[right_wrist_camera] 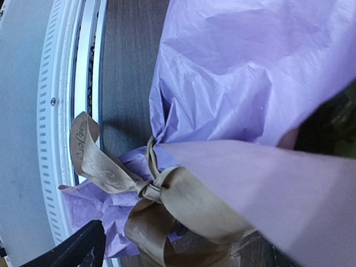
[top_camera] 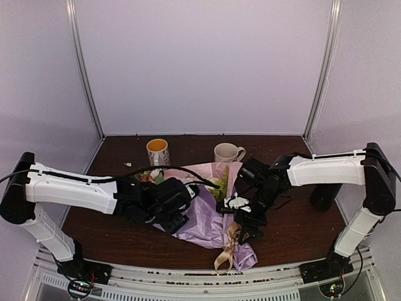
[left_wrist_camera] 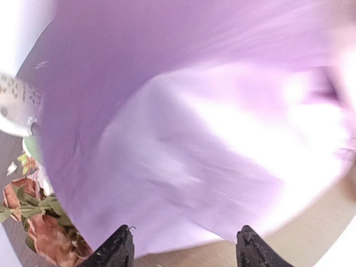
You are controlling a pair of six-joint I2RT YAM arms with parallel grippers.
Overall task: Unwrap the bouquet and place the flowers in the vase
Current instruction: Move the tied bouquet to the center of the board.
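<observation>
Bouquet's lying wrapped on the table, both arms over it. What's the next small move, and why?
Probably close the right end effector on a tail of the beige ribbon bow and pull. The bow is still knotted around the lilac paper, that end effector stands open right by it, and the left end effector sits open over the paper.

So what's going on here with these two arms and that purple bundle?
Two robot arms are starting to unwrap a bouquet that lies on the table in lilac paper. The left end effector is open at the paper near the flowers. The right end effector is open by the beige ribbon bow, which is still tied. The black vase stands at the right, partly hidden by the right arm.
</observation>
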